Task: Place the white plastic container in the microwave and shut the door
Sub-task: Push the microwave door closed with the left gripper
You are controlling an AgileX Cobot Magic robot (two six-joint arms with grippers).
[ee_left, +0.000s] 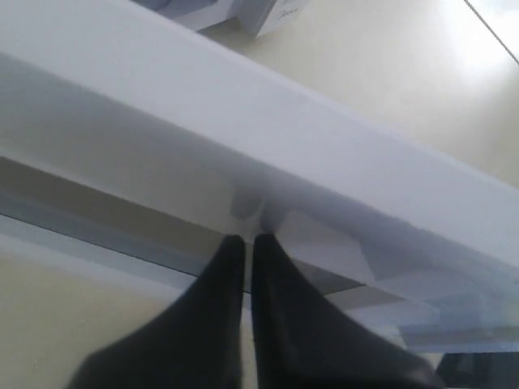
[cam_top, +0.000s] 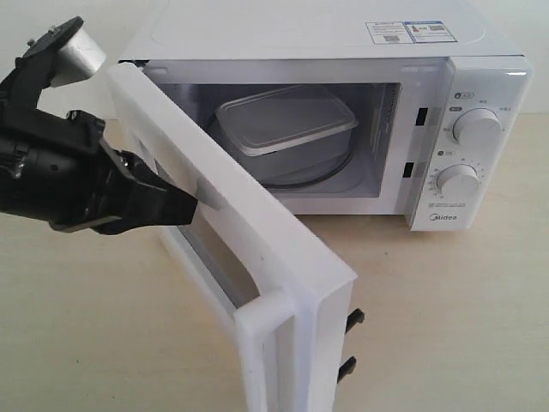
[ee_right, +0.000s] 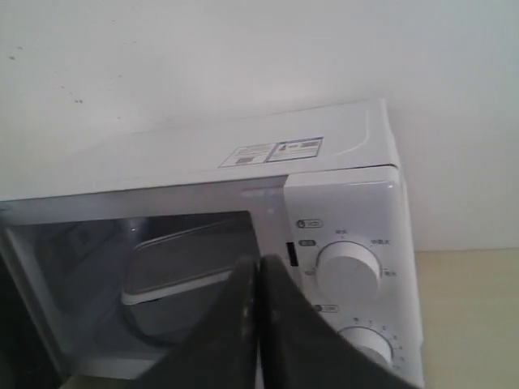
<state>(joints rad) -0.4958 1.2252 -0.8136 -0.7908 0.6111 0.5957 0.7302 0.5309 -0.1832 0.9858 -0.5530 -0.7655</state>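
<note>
We see the microwave (cam_top: 326,39) standing on the pale tabletop (cam_top: 446,326). Its door (cam_top: 257,240) is swung wide open toward the camera, hinged at the left side of the cavity. The white plastic container (cam_top: 287,120) is already inside the cavity with its lid on, resting on the glass turntable (cam_top: 330,167) and roughly centred on it.

The left end effector (cam_top: 190,209) is on the outer side of the open door. Its black tip touches the door's outer face partway along, a little below the top edge. In the left wrist view its two fingers (ee_left: 215,316) are pressed together with only a hairline between them. They pinch nothing, and their tips rest against the door where the white frame meets the dark window (ee_left: 105,235).

The right end effector (ee_right: 258,271) appears only in its own wrist view. There it hangs in the air in front of the microwave, facing the cavity and the control panel. Its fingers (ee_right: 304,336) are closed on each other, with nothing between them and nothing touching them that we can see.

To the right of the cavity, the control panel carries an upper dial (cam_top: 478,127) and a lower dial (cam_top: 457,180), both round and white. Sticker labels (cam_top: 409,33) sit on the top of the casing near the right front. Two black latch hooks (cam_top: 353,319) project from the door's free edge, one above the other. A white handle block (cam_top: 257,319) juts from the outer face near that same edge.
</note>
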